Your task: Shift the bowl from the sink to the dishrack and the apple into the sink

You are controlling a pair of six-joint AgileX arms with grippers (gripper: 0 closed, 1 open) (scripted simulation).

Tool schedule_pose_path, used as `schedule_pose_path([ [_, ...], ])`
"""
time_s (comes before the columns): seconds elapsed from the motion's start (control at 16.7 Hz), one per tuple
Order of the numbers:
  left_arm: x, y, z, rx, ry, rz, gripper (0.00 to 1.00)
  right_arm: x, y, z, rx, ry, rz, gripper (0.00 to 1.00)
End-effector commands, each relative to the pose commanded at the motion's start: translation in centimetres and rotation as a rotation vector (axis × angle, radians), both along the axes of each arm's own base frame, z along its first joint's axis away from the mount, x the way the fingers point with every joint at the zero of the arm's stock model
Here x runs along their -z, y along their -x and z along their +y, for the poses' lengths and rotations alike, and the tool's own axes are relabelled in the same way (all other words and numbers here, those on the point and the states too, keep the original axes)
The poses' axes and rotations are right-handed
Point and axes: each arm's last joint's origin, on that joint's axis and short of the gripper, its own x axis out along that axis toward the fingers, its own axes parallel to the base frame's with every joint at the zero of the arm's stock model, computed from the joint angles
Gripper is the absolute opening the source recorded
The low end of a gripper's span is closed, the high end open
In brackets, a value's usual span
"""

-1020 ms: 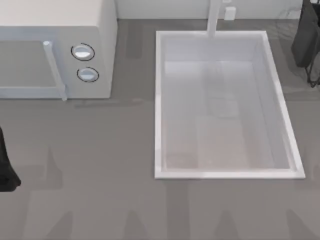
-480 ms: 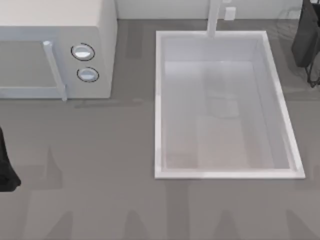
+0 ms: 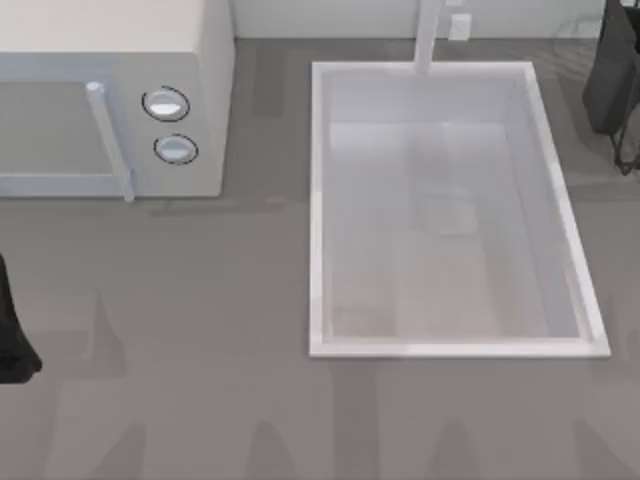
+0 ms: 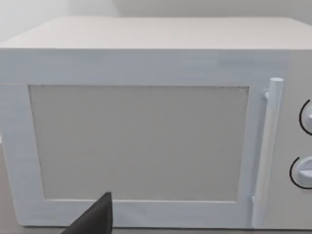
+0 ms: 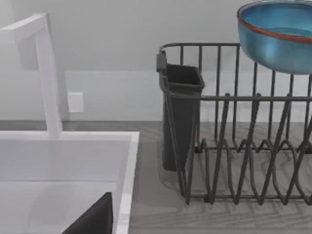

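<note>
So the sink [image 3: 318, 200] sits at the right half of the table in the top view, long axis running front to back, faucet post [image 3: 428, 38] at its far end. Its basin has nothing in it that I can see, just white floor and walls.

The bowl [image 5: 278, 36] turns up in the right wrist view, up above the dishrack [image 5: 243, 146], opening facing up with the teal inside showing (can't tell if it's held by anything or what it's touching, since it runs off the edge of the view). The rack's wire slots below it look bare, and a dark cutlery caddy [image 5: 179, 117] hangs on the rack's end nearest the sink; what's inside the caddy isn't visible.

The left arm [image 3: 12, 335] is parked at the table's left edge, its camera staring at the microwave [image 4: 146, 126] with the door closed. Each wrist view has a dark finger tip poking in (left [image 4: 95, 217], right [image 5: 92, 217]), but I can't tell whether either gripper is open or closed.
</note>
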Motion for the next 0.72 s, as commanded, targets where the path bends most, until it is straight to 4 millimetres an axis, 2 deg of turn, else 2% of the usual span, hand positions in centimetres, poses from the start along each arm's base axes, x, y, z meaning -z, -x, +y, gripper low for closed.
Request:
schedule_pose_path([
  [0.3,0.0,0.0,0.0,0.0,0.0,0.0,1.0,-2.2,-0.6,-0.7,0.049,0.057,0.222,1.0],
  [0.48,0.0,0.0,0.0,0.0,0.0,0.0,1.0,-3.7,-2.0,-1.6,0.091,0.094,0.476,1.0],
  [0.72,0.0,0.0,0.0,0.0,0.0,0.0,1.0,-5.1,-5.1,-3.6,0.116,0.109,0.871,1.0],
])
